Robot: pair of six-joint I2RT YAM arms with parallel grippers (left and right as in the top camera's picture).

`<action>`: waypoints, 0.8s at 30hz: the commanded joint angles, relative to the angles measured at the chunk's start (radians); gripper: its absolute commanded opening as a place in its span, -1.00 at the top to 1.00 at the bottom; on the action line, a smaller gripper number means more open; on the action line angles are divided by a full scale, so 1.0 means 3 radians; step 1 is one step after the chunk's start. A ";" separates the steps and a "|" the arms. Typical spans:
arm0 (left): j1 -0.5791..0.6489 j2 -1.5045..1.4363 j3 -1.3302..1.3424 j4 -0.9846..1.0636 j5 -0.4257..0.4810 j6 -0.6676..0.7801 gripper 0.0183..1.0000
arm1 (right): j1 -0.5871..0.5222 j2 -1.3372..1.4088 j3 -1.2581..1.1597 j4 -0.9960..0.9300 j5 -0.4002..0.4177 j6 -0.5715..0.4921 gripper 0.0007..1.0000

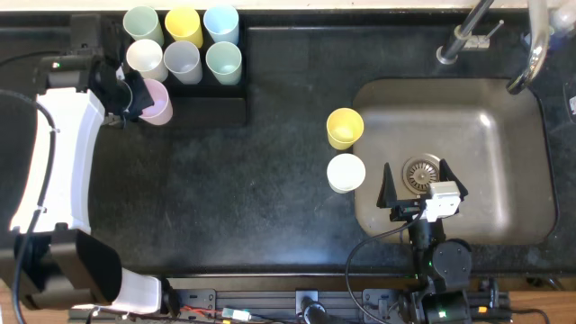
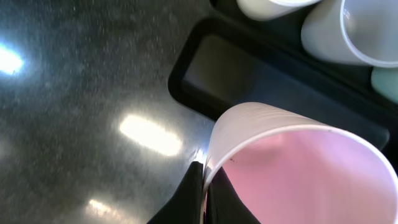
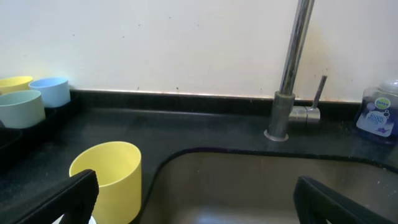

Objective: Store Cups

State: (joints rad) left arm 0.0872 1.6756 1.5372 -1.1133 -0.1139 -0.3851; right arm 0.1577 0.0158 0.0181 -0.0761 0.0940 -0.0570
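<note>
My left gripper (image 1: 135, 93) is shut on the rim of a pink cup (image 1: 155, 102), held at the left end of the black tray (image 1: 216, 110). In the left wrist view the pink cup (image 2: 298, 168) hangs over the tray's bare floor (image 2: 261, 81), one finger (image 2: 189, 199) outside its wall. Several cups stand in the tray's back rows, among them a white one (image 1: 145, 56) and a yellow one (image 1: 183, 24). A yellow cup (image 1: 345, 127) and a white cup (image 1: 346, 172) stand on the counter beside the sink. My right gripper (image 1: 421, 184) stands open above the sink, nothing between its fingers.
The steel sink (image 1: 504, 171) with its drain (image 1: 421, 173) takes up the right side; a faucet (image 1: 468, 31) rises behind it. A blue soap bottle (image 3: 377, 115) stands by the faucet (image 3: 292, 68). The dark counter (image 1: 261, 189) between tray and sink is open.
</note>
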 commanded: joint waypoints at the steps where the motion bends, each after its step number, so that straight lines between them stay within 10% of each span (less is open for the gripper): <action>1: 0.0125 -0.0071 -0.0137 0.0184 0.0025 -0.0025 0.96 | -0.0004 -0.0019 -0.0043 0.0017 0.0011 -0.0009 -1.00; 24: 0.0226 0.0459 -0.0140 0.0651 -0.0148 -0.0039 0.93 | -0.0004 -0.0019 -0.0043 0.0017 0.0011 -0.0009 -1.00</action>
State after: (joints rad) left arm 0.1406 1.7950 1.4982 -0.9241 -0.1394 -0.3866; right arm 0.1577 0.0158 0.0181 -0.0765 0.0940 -0.0566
